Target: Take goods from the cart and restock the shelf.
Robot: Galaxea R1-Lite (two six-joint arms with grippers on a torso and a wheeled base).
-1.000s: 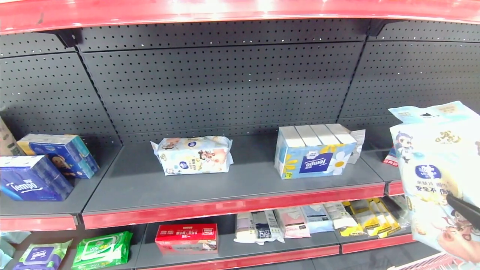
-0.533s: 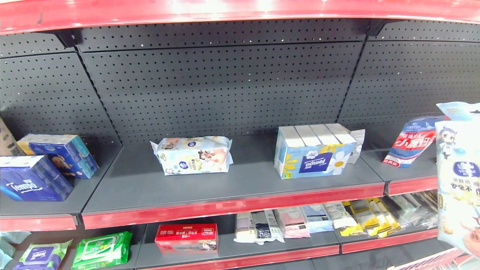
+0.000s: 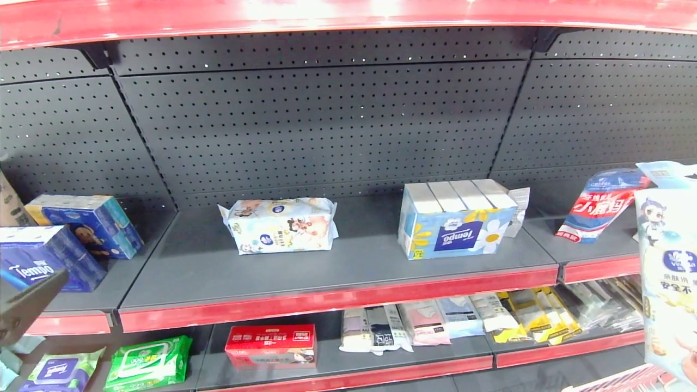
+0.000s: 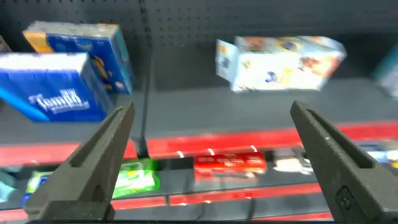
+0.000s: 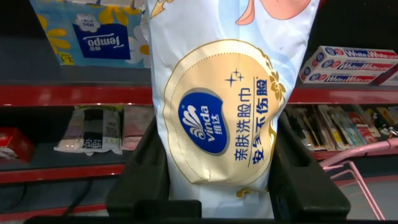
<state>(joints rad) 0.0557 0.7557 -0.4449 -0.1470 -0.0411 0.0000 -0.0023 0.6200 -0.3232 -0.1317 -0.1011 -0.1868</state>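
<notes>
White-and-pale-blue soft plastic pack of face towels w/ cartoon print (image 5: pixel 217 93) stands upright in my right gripper (image 5: pixel 217 180), black fingers (image 5: pixel 144 163) pressed on both sides of its lower part, so that gripper is clenched on the pack. In head view the pack hangs at far right, in front of the dark grey metal shelf w/ red front edge (image 3: pixel 326 296), not resting on any board, w/ the pink wire cart rim (image 3: pixel 626 378) just below it. My left gripper (image 4: pixel 211 111) is released, fingers spread wide w/ nothing between them, held low at the left in front of the shelf edge, near the dark blue tissue pack (image 3: pixel 38 264). A second blue tissue pack (image 3: pixel 87 223) sits just behind that one. Mid board: a matching cartoon-print towel pack lying flat (image 3: pixel 280 225), and to its right, well apart, a blue-and-white flower-print tissue multipack (image 3: pixel 457 220). Right board: a red-and-blue pouch leaning tilted (image 3: pixel 599 204). Lower board has a red flat box (image 3: pixel 270 344), a green wipes pack (image 3: pixel 148 362) and a row of small flat packets (image 3: pixel 435 321); can't tell what those are.
</notes>
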